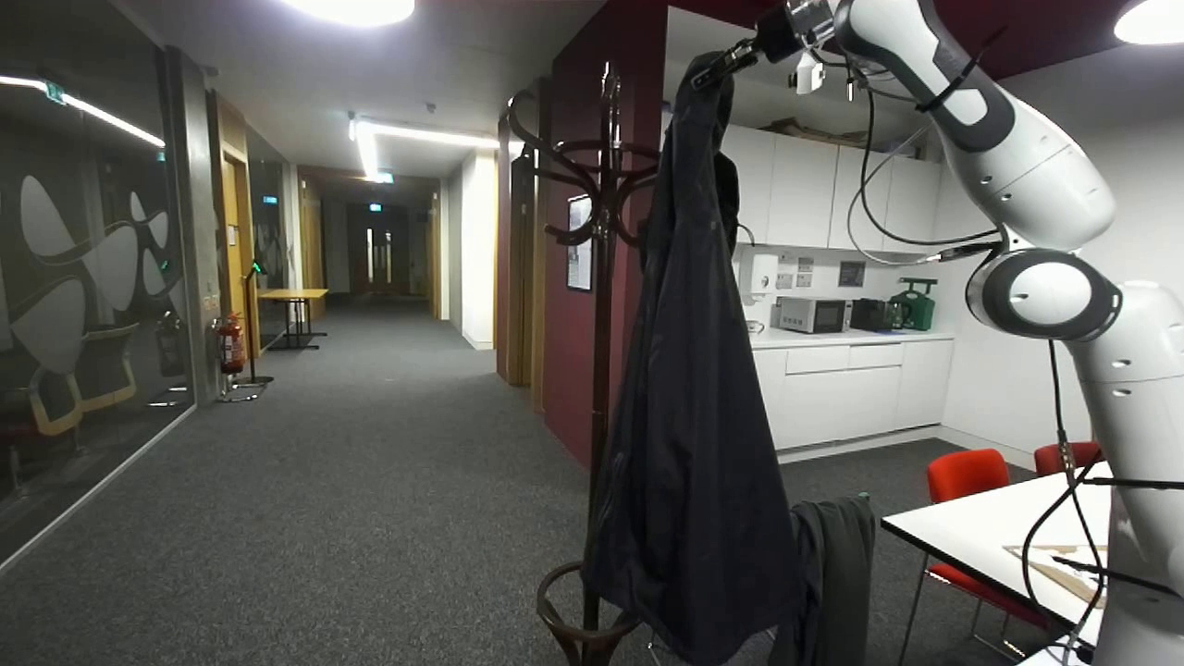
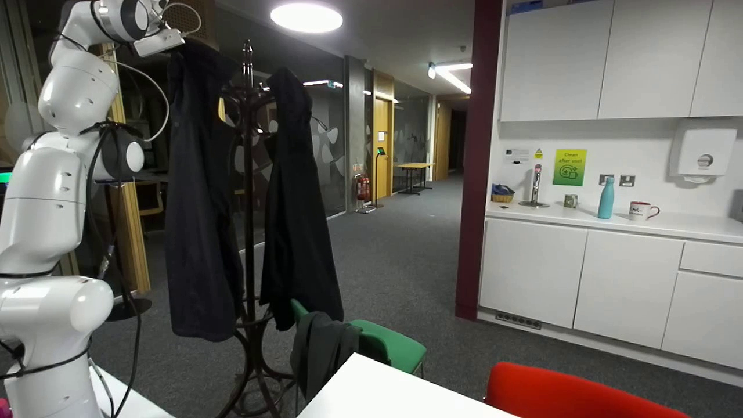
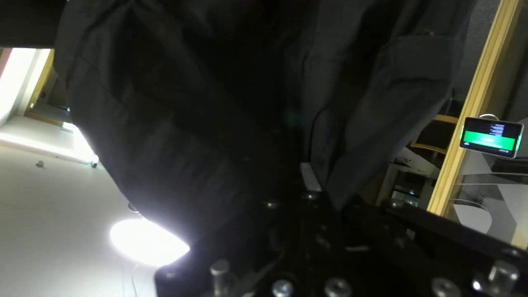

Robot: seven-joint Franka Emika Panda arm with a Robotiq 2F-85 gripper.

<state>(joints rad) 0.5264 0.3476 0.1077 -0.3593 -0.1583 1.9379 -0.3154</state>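
Observation:
My gripper [image 1: 710,76] is shut on the top of a dark navy jacket [image 1: 694,388]. The jacket hangs down long beside a dark wooden coat rack [image 1: 603,333]. In an exterior view, the jacket [image 2: 200,203] is left of the rack's pole [image 2: 249,203], and the fingertips are hidden there. A second black coat [image 2: 299,209] hangs on the rack's right side. In the wrist view, dark cloth [image 3: 198,123] fills the middle and runs into the jaws [image 3: 336,202]. I cannot tell whether the held jacket touches a rack hook.
A dark garment [image 2: 322,348] lies over a green chair [image 2: 395,342] near the rack's foot. A white table [image 2: 395,395] and red chairs [image 1: 967,474] stand close by. White kitchen cabinets [image 1: 842,398] are behind. A maroon wall [image 1: 573,370] borders the corridor.

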